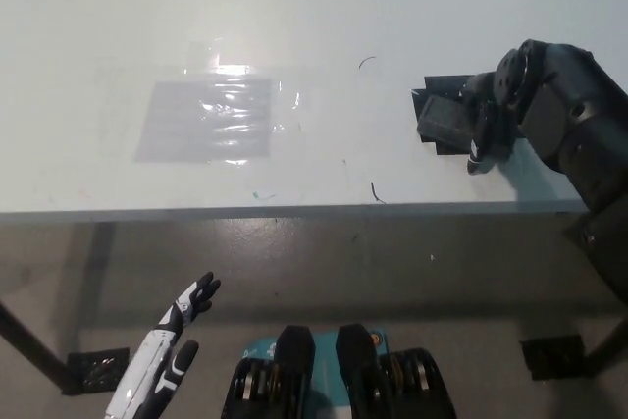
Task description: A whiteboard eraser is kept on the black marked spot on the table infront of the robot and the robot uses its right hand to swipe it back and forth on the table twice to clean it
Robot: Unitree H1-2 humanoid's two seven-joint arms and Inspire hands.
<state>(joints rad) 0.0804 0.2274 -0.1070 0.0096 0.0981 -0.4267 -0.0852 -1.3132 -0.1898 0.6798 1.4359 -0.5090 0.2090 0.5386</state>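
The dark whiteboard eraser (442, 123) lies on the black marked spot (439, 87) at the right of the white table (324, 7). My black right hand (488, 117) lies down over the eraser's right half and hides that part and most of the spot. How firmly it holds the eraser is hidden by the hand itself. My white left hand (169, 345) rests below the table's front edge at the lower left, open, fingers spread, holding nothing.
A grey rectangle under shiny clear film (208, 117) lies on the table's left half. Small pen marks (377, 191) show near the front edge and farther back (368, 61). The front edge (294, 211) crosses the view; dark table feet (96, 368) stand on the floor.
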